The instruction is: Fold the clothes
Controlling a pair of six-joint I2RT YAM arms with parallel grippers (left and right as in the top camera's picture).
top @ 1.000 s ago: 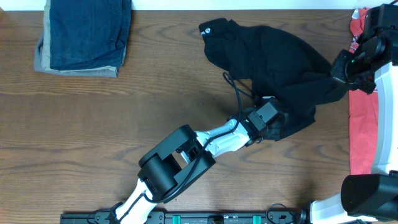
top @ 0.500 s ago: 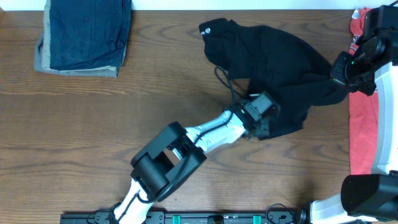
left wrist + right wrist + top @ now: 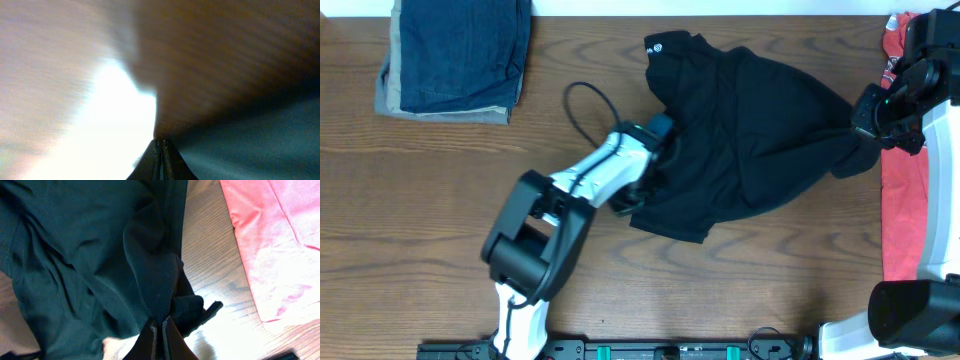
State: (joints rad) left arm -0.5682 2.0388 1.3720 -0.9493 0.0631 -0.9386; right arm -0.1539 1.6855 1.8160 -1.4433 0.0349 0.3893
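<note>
The black shirt [image 3: 750, 130] lies crumpled at the back right of the table, its small white round logo [image 3: 653, 45] at the far left corner. My left gripper [image 3: 655, 168] is shut on the shirt's left edge; in the blurred left wrist view its jaws [image 3: 161, 146] are pressed together beside dark fabric [image 3: 250, 145]. My right gripper [image 3: 865, 125] is shut on the shirt's right corner, and the right wrist view shows its jaws [image 3: 161, 325] pinching a bunch of the black shirt [image 3: 90, 245]. The white inner tag is hidden.
A red T-shirt [image 3: 905, 200] lies along the right edge and shows in the right wrist view [image 3: 270, 240]. A blue denim and tan stack [image 3: 460, 55] sits at the back left. The left arm's cable [image 3: 582, 100] loops over the wooden table [image 3: 440, 220].
My left gripper has swept left, dragging the shirt's lower edge with it, so the shirt now spreads wider to the left. The right gripper has not moved.
</note>
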